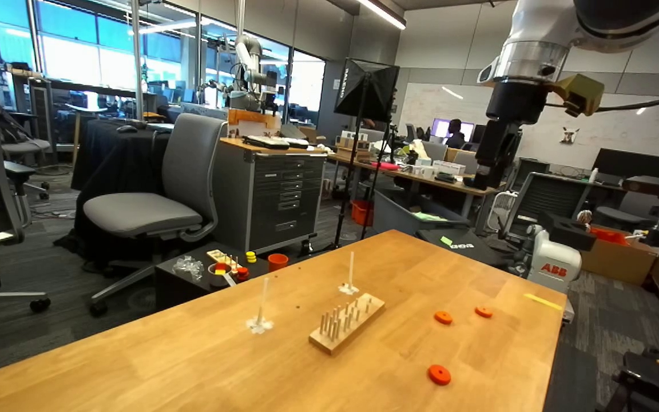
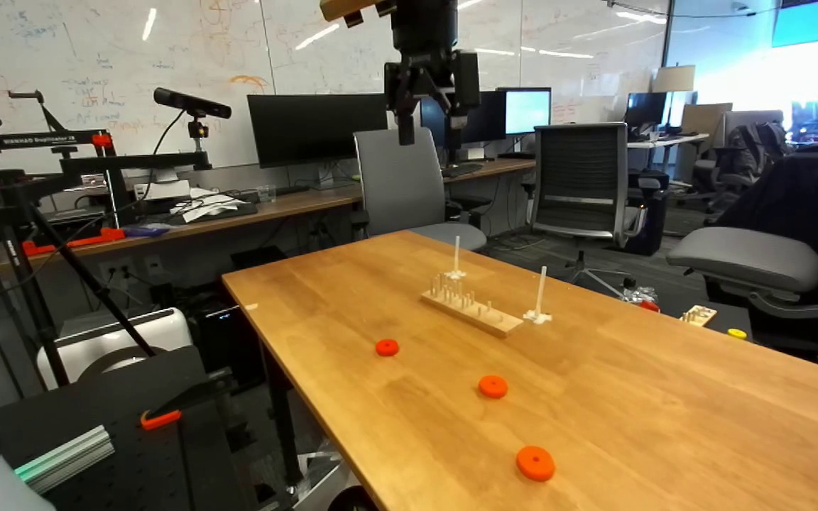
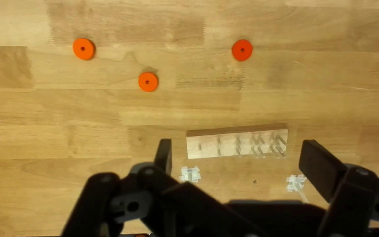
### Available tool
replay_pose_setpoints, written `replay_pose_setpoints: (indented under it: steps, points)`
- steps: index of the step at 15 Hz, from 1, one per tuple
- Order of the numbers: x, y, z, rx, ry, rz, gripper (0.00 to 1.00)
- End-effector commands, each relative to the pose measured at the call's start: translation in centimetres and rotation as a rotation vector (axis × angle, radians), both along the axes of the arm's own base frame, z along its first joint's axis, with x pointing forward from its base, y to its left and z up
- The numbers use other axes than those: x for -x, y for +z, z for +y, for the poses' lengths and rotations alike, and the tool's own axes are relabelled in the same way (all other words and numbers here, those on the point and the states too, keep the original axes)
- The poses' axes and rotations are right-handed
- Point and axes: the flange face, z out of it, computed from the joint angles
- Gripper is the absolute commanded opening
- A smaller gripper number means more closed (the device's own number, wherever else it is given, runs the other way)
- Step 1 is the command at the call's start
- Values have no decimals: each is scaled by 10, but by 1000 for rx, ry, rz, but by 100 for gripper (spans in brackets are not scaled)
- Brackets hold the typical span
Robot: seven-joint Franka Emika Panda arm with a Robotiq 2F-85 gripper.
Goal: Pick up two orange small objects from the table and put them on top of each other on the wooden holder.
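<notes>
One table (image 1: 135, 366) of blond wood, smooth, faintly glossy; the wrist view shows staves meeting in fine toothed joints. In an exterior view it runs in from the lower left. Left rod (image 1: 264, 300): slim, pale, upright, on a whitish base (image 1: 259, 326) with ragged edges, material unclear. Wooden holder (image 1: 352, 328): oblong pale block, crisp corners, lying flat on the table, its thin upright pegs (image 1: 337, 329) crowded at the near end and sparse toward the far end. Right rod (image 1: 351, 269): same form as the left, near the holder's far end, on the side toward the table's long left edge. Broad stretch of wood, then near disc (image 1: 439, 375): flat, round, small central hole, slightly redder than its fellows. Middle disc (image 1: 443, 317) and far disc (image 1: 483, 312): orange, same shape, apart from each other; all three lie on the table, between the holder and the right edge. End effector (image 2: 430, 135): black, angular, well above the table, jaws wide apart. Yellow strip (image 1: 543, 301): thin, flat, just inside the far edge, close to the right-hand corner.
</notes>
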Motion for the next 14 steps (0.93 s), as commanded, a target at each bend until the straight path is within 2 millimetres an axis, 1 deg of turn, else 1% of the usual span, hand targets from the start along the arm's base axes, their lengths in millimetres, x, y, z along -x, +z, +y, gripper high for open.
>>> replay_pose_setpoints:
  steps: [1, 2, 3, 4, 5, 6, 9, 10, 11, 13, 14]
  points:
    - [0, 0, 0, 0, 0, 2, 100]
    - [-1, -1, -1, 0, -2, 3, 100]
    - [13, -5, -2, 67, 107, 78, 100]
    - [20, -10, -4, 61, 159, 88, 100]
    - [27, -13, -1, 89, 198, 119, 100]
    - [11, -15, -2, 52, 118, 90, 100]
    - [19, -22, -2, 70, 167, 121, 100]
    - [26, -28, 5, 159, 278, 172, 100]
    - [32, -30, 4, 163, 307, 213, 100]
    - [39, -31, 14, 178, 407, 254, 100]
    - [31, -36, 6, 146, 322, 220, 100]
